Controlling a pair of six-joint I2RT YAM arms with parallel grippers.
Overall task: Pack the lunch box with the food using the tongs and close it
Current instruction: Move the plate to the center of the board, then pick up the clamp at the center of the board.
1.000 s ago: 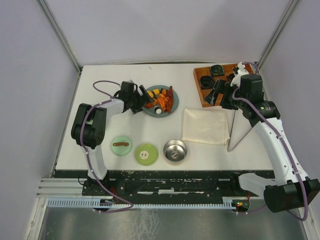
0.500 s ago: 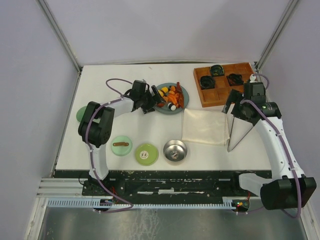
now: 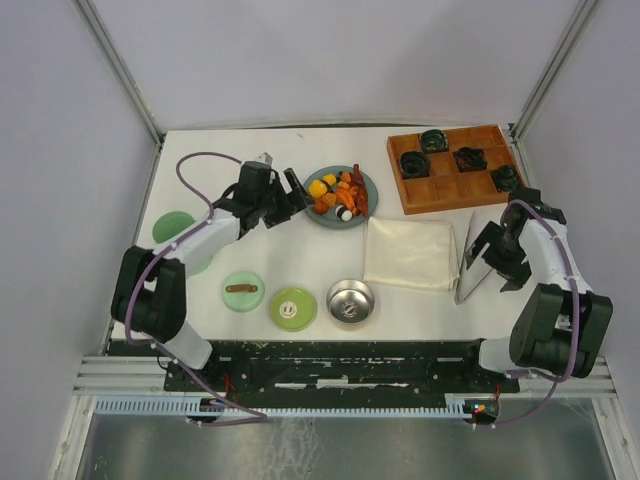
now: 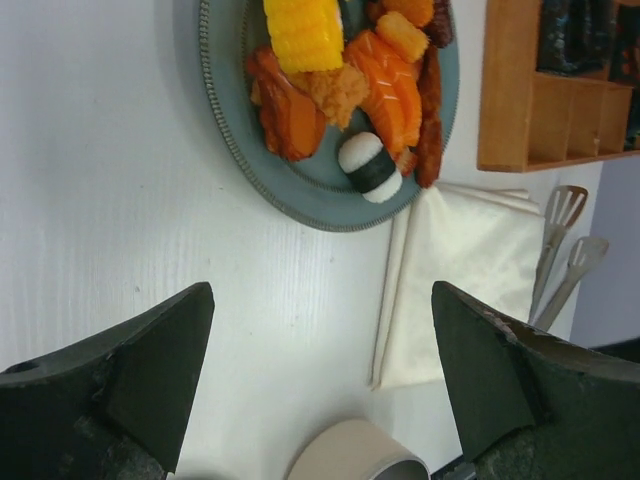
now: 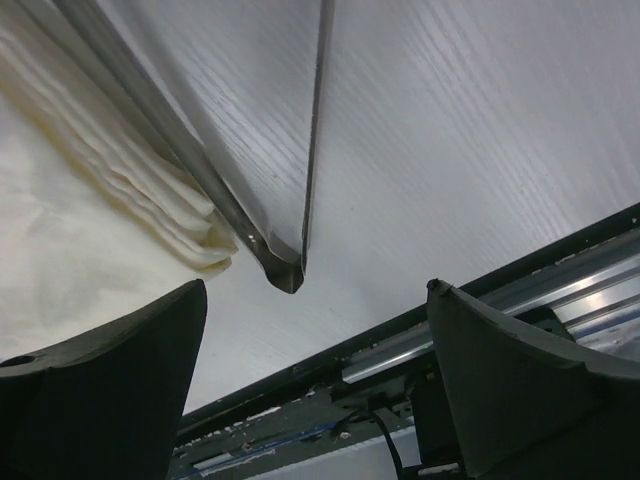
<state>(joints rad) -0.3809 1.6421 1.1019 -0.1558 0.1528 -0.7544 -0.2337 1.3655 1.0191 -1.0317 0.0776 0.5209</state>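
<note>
The food [image 3: 340, 192] lies heaped on a grey-blue plate [image 3: 362, 212]; in the left wrist view the food [image 4: 345, 85] shows orange, yellow and a black-and-white roll. My left gripper [image 3: 290, 194] [image 4: 320, 330] stands open and empty just left of the plate. The tongs [image 3: 467, 262] lie in a narrow V on the table, right of the cream cloth [image 3: 410, 252]. My right gripper [image 3: 492, 258] [image 5: 315, 310] hovers open over the tongs' joined end [image 5: 285, 268]. Of the lunch box, the mint canister [image 3: 170, 226], flat lid [image 3: 243, 291], lime lid [image 3: 293, 308] and steel bowl [image 3: 350, 300] stand apart.
A compartmented wooden tray [image 3: 455, 185] with dark objects sits at the back right. The cloth [image 5: 80, 210] touches the tongs' left leg. The table's near edge and black rail [image 5: 400, 360] run just beyond the right gripper.
The plate slid right, then the left gripper drew back left from it. The right arm swung from the wooden tray down toward the near end of the tongs.
</note>
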